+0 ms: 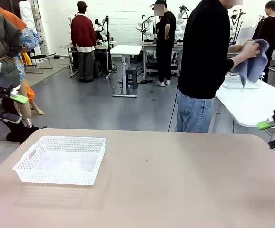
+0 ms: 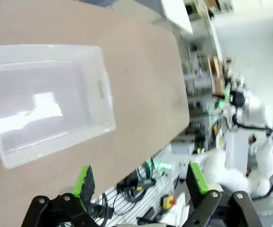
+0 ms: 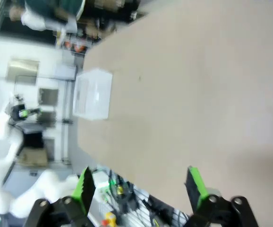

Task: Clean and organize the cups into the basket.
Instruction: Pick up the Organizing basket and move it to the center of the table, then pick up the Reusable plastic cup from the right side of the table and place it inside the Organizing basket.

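The white mesh-sided basket [image 1: 56, 175] sits empty on the tan table, left of centre. It also appears under my left wrist as basket [image 2: 106, 94], and far off as basket [image 3: 93, 93]. No cups are in view. At the table's left edge my left gripper [image 1: 14, 108] hangs open and empty, its jaws wide apart at left gripper [image 2: 141, 182]. My right gripper [image 1: 272, 133] is open and empty at the right edge, likewise wide at right gripper [image 3: 140, 187]. Beyond the far edge a person works a blue-grey cloth [image 1: 252, 64] between both hands. What it wraps is hidden.
The tan table [image 1: 175, 185] is bare around the basket. Behind the person stands a white side table [image 1: 251, 104] with a clear container [image 1: 235, 80] on it. Other people and tables are far back in the room.
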Controlling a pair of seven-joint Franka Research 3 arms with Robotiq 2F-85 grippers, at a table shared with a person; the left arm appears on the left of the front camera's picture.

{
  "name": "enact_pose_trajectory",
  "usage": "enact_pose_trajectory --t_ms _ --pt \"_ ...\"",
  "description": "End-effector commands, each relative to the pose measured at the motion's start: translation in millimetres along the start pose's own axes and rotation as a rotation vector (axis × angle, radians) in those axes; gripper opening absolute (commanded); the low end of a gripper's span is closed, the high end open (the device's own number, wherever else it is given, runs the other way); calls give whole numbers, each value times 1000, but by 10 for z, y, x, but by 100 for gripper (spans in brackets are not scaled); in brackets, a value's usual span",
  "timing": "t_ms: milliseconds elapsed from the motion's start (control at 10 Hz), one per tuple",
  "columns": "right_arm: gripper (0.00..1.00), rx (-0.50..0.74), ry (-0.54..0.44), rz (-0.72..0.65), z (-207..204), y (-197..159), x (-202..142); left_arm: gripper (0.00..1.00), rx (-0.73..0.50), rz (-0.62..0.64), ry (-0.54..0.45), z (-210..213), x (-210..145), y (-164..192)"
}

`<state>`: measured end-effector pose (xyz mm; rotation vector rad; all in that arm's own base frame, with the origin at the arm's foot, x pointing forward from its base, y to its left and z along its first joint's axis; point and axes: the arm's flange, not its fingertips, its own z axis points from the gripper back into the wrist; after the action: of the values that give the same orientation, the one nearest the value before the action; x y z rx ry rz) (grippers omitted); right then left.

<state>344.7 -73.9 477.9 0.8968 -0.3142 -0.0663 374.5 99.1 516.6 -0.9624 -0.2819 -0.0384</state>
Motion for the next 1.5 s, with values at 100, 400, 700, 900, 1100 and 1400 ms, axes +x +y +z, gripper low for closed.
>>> enact_pose_trajectory --t_ms 100,400,700,900,1100,1400 --pt "100 77 -119 -97 339 -271 77 100 -50 97 -137 392 16 373" --pt "100 452 -97 -27 913 -635 4 100 -223 174 -226 979 -185 885" --pt "100 530 -120 -62 1253 -1127 -115 100 -324 192 -237 1288 -384 1209" --pt "100 503 -103 -91 1349 -1310 -184 100 -337 185 -261 1429 -494 1289" --pt "100 485 -130 -68 1369 -1293 -187 100 -334 198 -270 1491 -585 1283" --pt "100 524 -130 -115 1336 -1353 -254 100 -326 211 -251 1395 -571 1296"
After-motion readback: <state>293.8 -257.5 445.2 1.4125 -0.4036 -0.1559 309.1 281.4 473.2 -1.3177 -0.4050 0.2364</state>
